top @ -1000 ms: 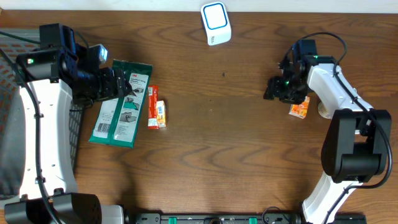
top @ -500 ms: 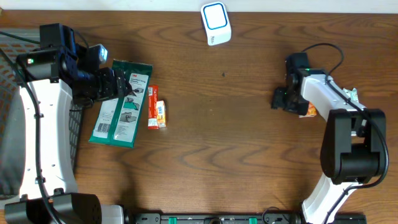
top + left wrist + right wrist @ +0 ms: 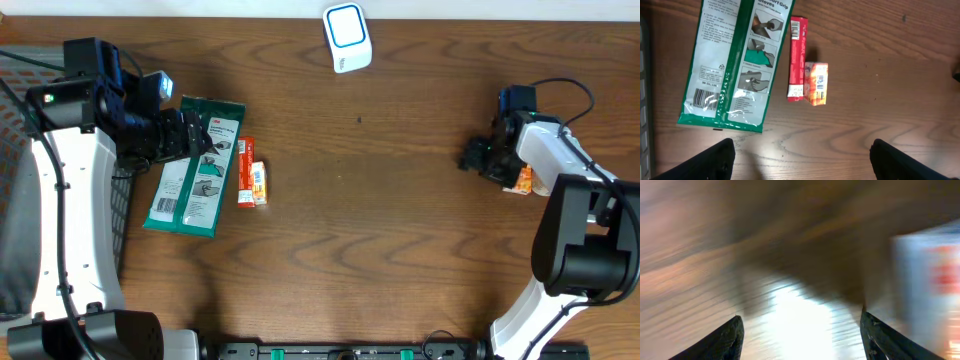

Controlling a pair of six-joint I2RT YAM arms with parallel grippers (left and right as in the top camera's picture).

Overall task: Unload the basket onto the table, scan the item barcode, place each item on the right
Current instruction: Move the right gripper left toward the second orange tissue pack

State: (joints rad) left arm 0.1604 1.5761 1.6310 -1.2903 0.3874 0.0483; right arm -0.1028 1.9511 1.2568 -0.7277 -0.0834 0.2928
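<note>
Fingers spread wide, the left end effector [image 3: 801, 147] hovers at the counter's [image 3: 360, 250] nine o'clock over a green glove pack [image 3: 195, 165]. A red carton [image 3: 245, 172] and a small orange box [image 3: 259, 184] touch at the pack's three o'clock. At twelve sits the white barcode scanner [image 3: 347, 38]. At three o'clock the right end effector [image 3: 476, 158] is spread and empty, with the orange packet [image 3: 520, 180] just beside it.

brown wooden table [image 3: 380, 230] carries a green glove packet [image 3: 195, 165], slim red box [image 3: 245, 172] touching a small orange box [image 3: 259, 184], white scanner [image 3: 347, 38], orange packet [image 3: 520, 180] far right.
</note>
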